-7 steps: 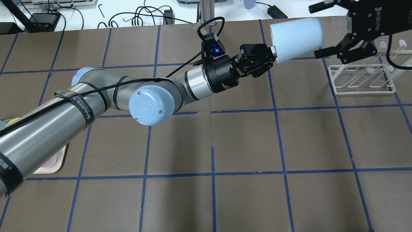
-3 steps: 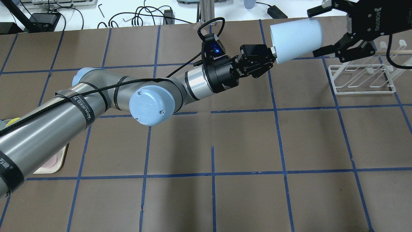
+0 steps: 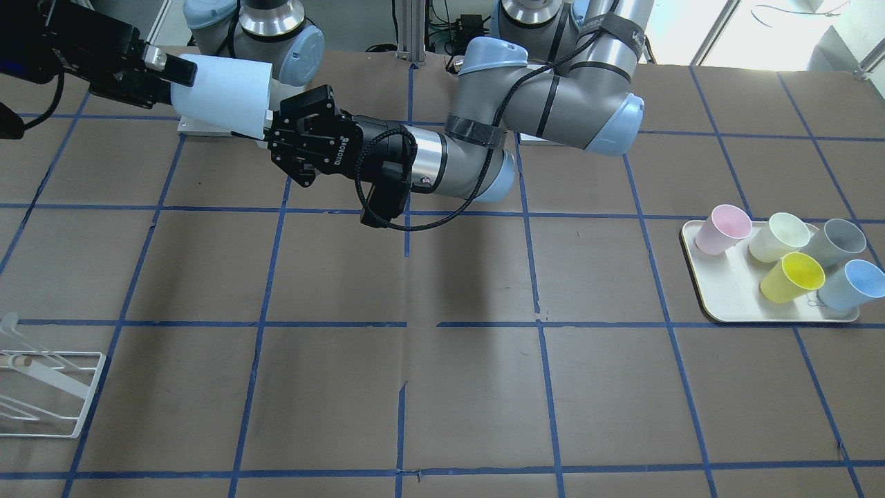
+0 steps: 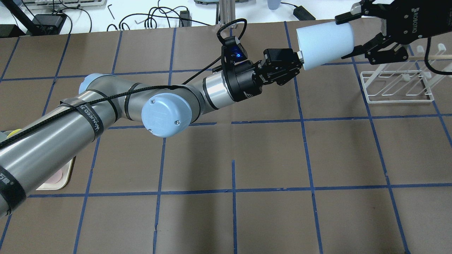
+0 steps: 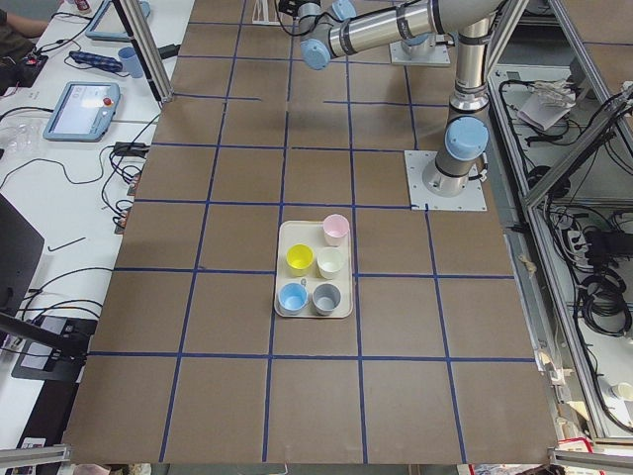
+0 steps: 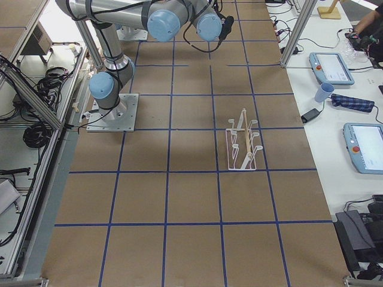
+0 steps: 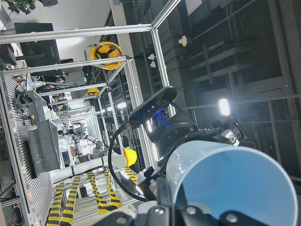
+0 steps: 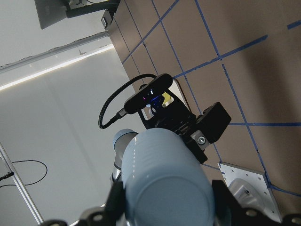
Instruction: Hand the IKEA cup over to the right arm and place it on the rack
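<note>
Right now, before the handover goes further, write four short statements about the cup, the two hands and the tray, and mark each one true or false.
1. The left hand grips the IKEA cup at its open rim. True.
2. The IKEA cup rests on the rack. False: it lies sideways in the air between the two hands, apart from the rack.
3. The right hand has its fingers astride the cup's closed base end. True.
4. The tray holds three cups. False: it holds five, a pink cup, a cream cup, a grey cup, a yellow cup and a blue cup.
</note>
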